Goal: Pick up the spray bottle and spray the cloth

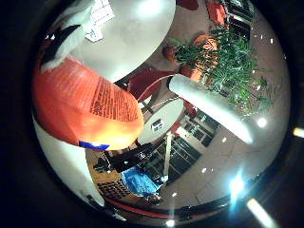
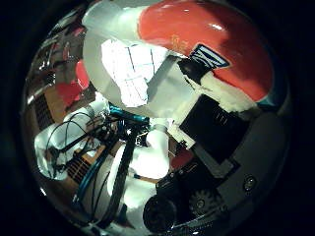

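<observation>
Right little finger side palm view: an orange spray bottle (image 1: 85,107) is filling much of the frame, its printed label turned toward the lens and its white upper part (image 1: 71,35) lying beside a black-and-white finger (image 1: 59,45) of the hand (image 2: 211,123), so the bottle is sitting close against the palm. Beyond it a round white table (image 1: 137,38) is showing, along with a potted green plant (image 1: 232,66), a white pillar (image 1: 209,107), a smaller round table (image 1: 164,121) and, farther off near a wooden surface (image 1: 107,183), a patch of blue (image 1: 140,180); the white checked cloth is lying on the round white table. Right thumb side palm view: the same bottle's orange body is arching across the frame, with black and white finger parts pressing against it and geared parts of the hand sitting just below; the fingers appear to be curling round the bottle and holding it. Status, as a judgement: the pick-up step is looking done, with the bottle seemingly carried clear of the tables in the hand's grasp. Spraying is remaining; the nozzle's direction is not showing, no mist is visible, and the cloth is lying on the table close to the bottle, but bringing the bottle over the cloth and squeezing the trigger are still outstanding.
</observation>
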`<state>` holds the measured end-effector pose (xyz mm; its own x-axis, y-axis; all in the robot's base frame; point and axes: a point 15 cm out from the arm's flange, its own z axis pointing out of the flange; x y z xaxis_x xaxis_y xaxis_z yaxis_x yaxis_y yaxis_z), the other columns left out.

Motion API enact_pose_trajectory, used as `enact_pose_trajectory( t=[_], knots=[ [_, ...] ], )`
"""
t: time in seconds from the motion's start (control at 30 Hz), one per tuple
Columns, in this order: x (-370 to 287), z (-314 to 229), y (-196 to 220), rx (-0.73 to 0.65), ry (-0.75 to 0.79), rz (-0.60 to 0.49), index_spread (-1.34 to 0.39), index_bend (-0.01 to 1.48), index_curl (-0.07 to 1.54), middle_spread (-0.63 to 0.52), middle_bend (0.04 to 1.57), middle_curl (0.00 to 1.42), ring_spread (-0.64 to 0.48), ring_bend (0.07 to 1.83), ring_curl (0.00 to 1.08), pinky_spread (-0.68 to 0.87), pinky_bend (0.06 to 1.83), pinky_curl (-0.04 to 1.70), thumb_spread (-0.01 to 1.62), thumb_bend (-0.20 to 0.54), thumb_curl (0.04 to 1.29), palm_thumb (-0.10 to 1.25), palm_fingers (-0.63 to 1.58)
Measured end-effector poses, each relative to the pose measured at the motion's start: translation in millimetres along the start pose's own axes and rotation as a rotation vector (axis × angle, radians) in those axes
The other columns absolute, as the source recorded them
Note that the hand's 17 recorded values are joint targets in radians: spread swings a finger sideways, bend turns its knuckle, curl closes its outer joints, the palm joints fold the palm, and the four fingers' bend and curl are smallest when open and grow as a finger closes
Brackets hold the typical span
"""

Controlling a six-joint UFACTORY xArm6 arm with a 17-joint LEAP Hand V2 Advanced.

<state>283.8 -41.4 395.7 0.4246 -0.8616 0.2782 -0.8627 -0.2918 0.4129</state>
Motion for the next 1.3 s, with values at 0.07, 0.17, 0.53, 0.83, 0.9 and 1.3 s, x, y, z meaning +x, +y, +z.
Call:
enact_pose_trajectory(
  t=[0.07,0.17,0.53,0.83,0.9,1.3],
  knots=[
    [-3,-2,-1,0.004,0.005,-0.006,-0.2,1.2,0.77,-0.1,1.42,0.66,-0.22,1.35,0.81,-0.19,1.02,1.43,0.96,-0.014,0.78,1.01,1.13],
    [-5,-2,-1,0.009,-0.001,-0.009,-0.2,1.2,0.77,-0.1,1.42,0.66,-0.22,1.35,0.81,-0.19,1.02,1.43,0.96,-0.014,0.78,1.02,1.13],
    [-30,-38,-8,0.137,-0.119,-0.039,-0.21,1.2,0.77,-0.1,1.42,0.66,-0.22,1.34,0.81,-0.19,1.02,1.43,0.97,-0.014,0.78,1.02,1.13],
    [-75,-101,-16,0.33,-0.319,-0.098,-0.21,1.2,0.77,-0.1,1.42,0.66,-0.22,1.34,0.81,-0.2,1.02,1.43,0.97,-0.014,0.78,1.03,1.13],
    [-84,-113,-19,0.369,-0.36,-0.104,-0.21,1.19,0.77,-0.1,1.42,0.66,-0.22,1.34,0.81,-0.2,1.02,1.43,0.97,-0.012,0.78,1.03,1.13],
    [-137,-157,-68,0.59,-0.596,-0.12,-0.21,1.19,0.77,-0.1,1.43,0.66,-0.22,1.34,0.81,-0.2,1.03,1.43,0.94,-0.014,0.79,1.04,1.13]
  ],
)
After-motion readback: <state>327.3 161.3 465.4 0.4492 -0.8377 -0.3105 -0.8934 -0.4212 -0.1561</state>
